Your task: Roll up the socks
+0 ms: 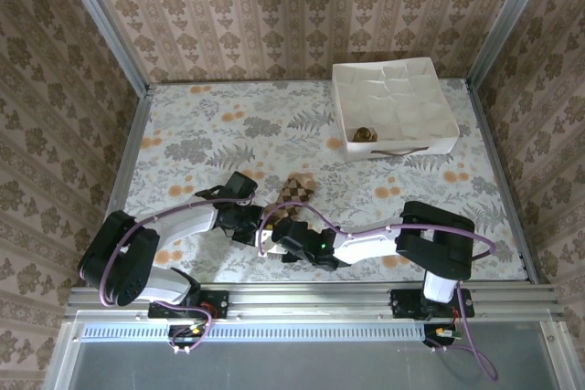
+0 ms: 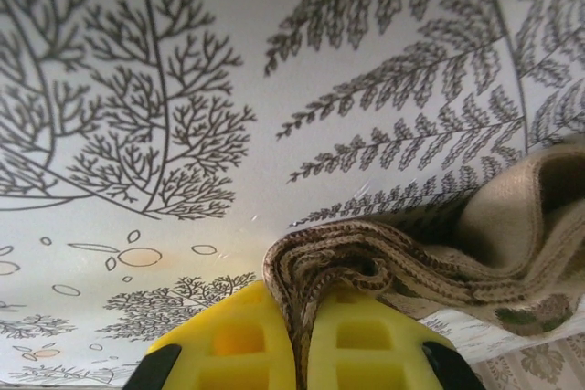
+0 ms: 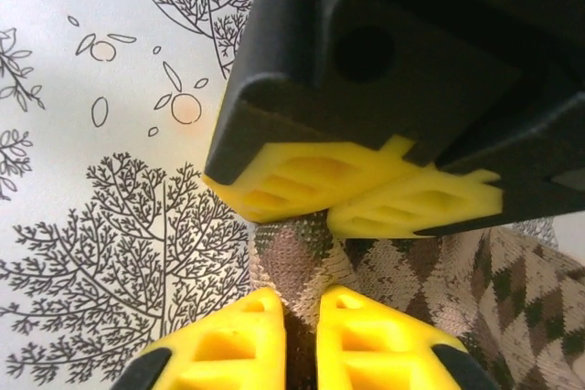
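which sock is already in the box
The small brownish rolled bundle, inside the white box; the argyle sock lies out on the table.

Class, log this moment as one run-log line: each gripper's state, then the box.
left gripper: shut on argyle sock | right gripper: shut on argyle sock | white box: holds one rolled bundle

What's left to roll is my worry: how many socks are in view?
2. One argyle sock lies mid-table, pinched by the left hand and the right hand; one rolled bundle sits in the white box. Others may be hidden.
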